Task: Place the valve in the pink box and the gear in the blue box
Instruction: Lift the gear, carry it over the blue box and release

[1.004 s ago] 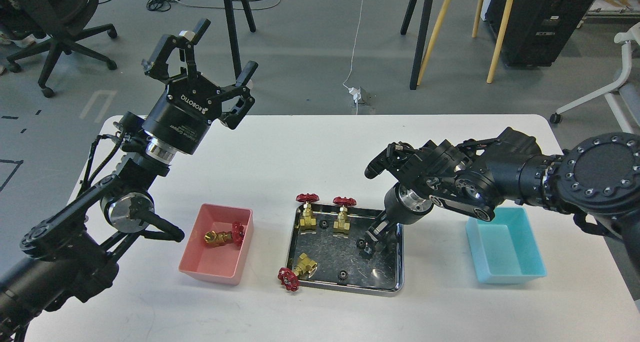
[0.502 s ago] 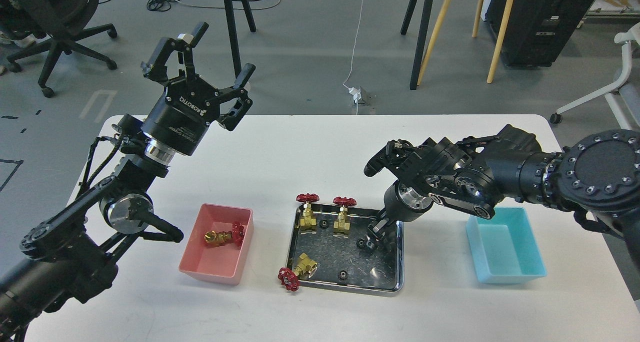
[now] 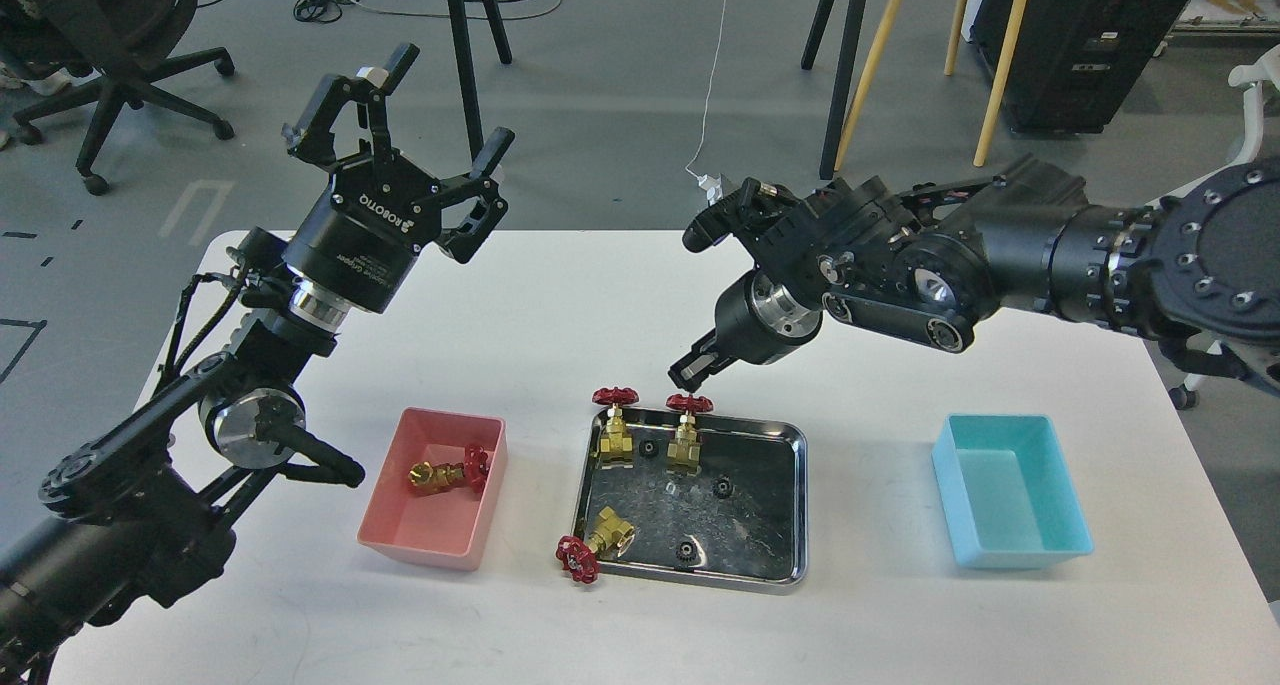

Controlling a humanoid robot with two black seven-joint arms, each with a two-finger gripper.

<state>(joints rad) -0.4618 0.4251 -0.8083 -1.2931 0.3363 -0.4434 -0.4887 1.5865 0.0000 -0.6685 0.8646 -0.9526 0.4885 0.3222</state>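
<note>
right claw above steel tray, jaws shut. has just lifted up from the tray. left claw apart, idle.

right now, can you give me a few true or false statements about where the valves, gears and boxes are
1. A valve lies inside the pink box. True.
2. The blue box holds a gear. False: it is empty.
3. Three valves remain at the steel tray, one of them hanging over its front left edge. True.
4. The left gripper is shut on a valve. False: it is open and holds nothing, raised above the table.
5. Every gear has left the tray. False: small black gears, such as one, lie in it.
</note>
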